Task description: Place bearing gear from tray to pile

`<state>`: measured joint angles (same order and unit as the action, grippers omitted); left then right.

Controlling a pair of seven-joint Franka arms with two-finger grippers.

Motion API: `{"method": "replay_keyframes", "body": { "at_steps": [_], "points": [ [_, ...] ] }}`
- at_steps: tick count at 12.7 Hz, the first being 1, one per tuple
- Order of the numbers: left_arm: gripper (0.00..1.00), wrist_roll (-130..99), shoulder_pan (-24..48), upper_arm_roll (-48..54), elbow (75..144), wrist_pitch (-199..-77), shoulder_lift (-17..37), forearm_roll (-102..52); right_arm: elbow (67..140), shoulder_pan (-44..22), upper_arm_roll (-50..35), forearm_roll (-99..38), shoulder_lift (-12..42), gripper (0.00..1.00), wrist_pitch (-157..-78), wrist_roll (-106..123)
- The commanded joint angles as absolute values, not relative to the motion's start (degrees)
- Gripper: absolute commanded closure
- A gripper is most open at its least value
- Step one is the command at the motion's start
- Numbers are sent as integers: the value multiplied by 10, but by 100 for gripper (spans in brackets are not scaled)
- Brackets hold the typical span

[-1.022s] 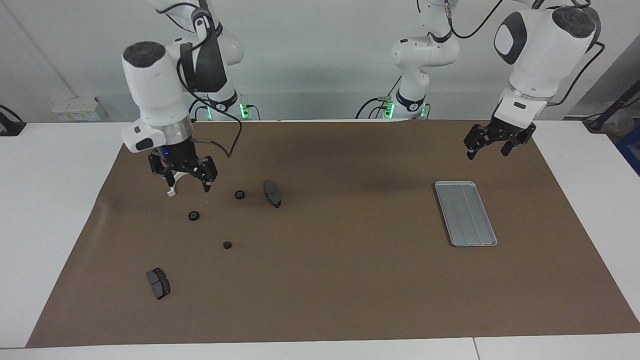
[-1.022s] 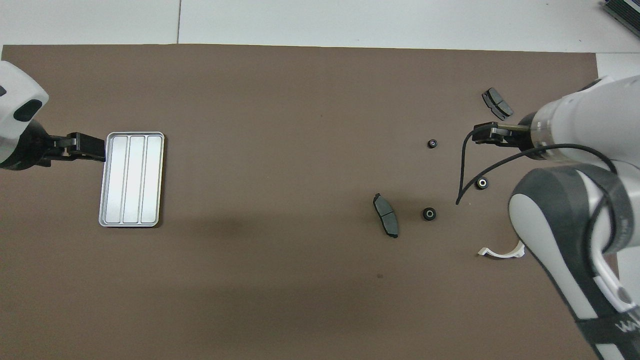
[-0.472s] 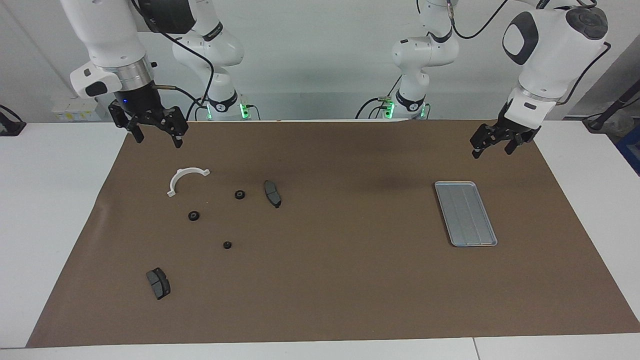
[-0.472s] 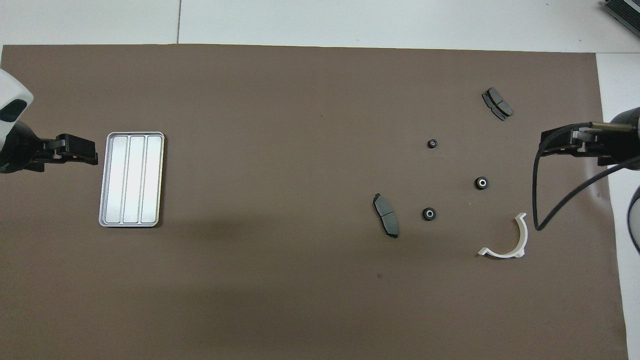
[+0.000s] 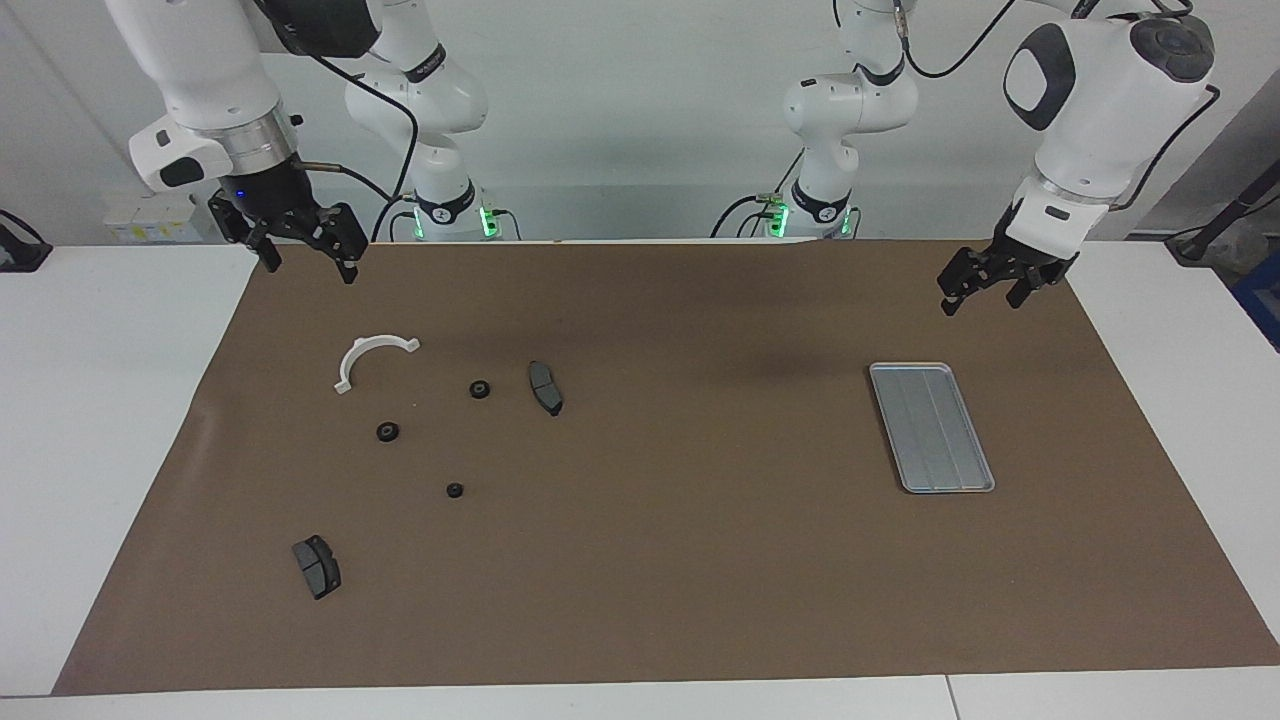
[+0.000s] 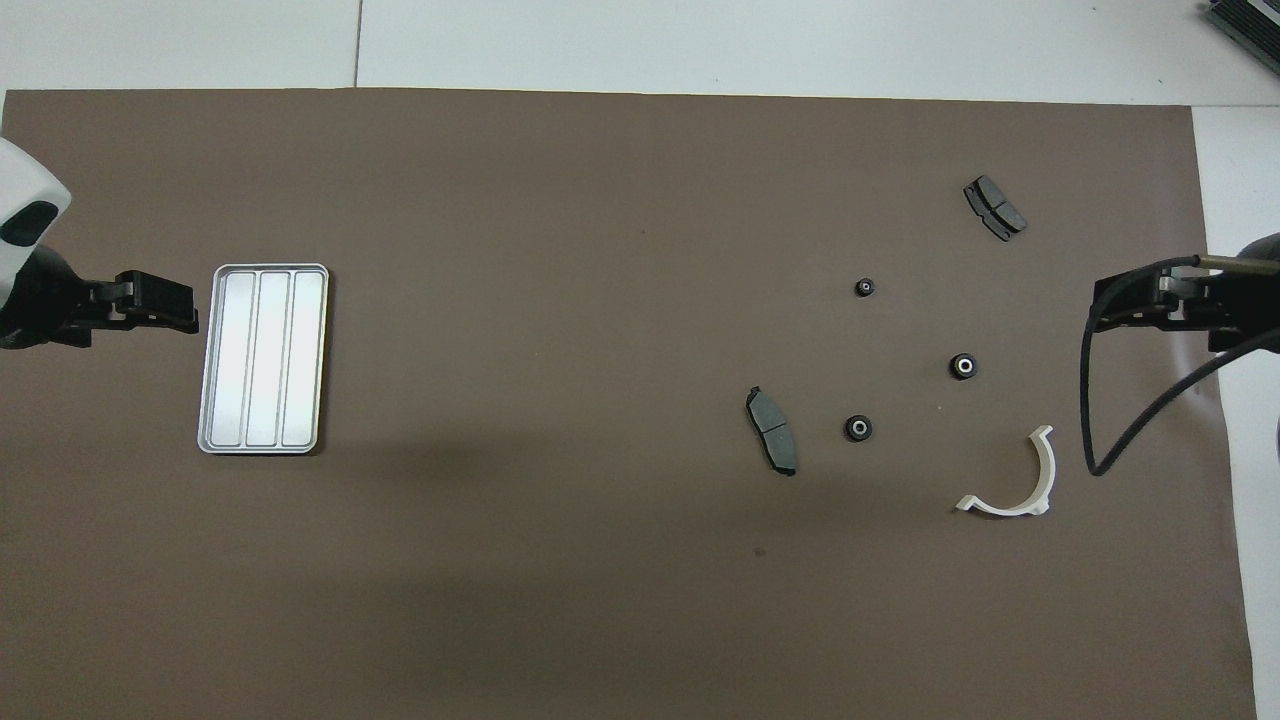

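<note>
I am working over the brown mat (image 5: 660,560), which is covering most of the table. The tray (image 5: 931,428) is lying bare toward my left arm's end; I am seeing no bearing gear in it. The pile is lying scattered toward my right arm's end: the white bracket (image 5: 372,358) nearest my bases, one brake pad (image 5: 545,387) beside it toward the middle, the other brake pad (image 5: 316,566) farthest from me, and three small black rings (image 5: 388,432) between them. I am judging the bearing gear to be one of those rings still, so the placing is yet to be done.

My left gripper (image 5: 990,282) is hovering raised over the mat just beside the tray's near end, fingers spread and carrying nothing. My right gripper (image 5: 297,240) is hanging high over the mat's corner near the bracket, fingers spread, also carrying nothing.

For now, I am keeping both hands high, clear of the loose parts, so that no cable or finger is nudging a ring across the mat.
</note>
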<state>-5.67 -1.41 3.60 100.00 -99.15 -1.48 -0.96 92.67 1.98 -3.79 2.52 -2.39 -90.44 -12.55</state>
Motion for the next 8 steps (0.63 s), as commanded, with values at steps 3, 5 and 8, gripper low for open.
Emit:
{"method": "replay_keyframes", "body": {
  "at_steps": [3,5,8],
  "points": [
    [0,-58,-15,39,998,-976,-8,-17,950,25,-49,13,-41,0,-895,-106],
    [0,-58,-14,39,982,-972,2,-17,951,25,-49,13,-41,0,-896,-106],
    [0,-55,-18,40,962,-970,5,-14,952,25,-49,13,-41,0,-896,-107]
  ]
}}
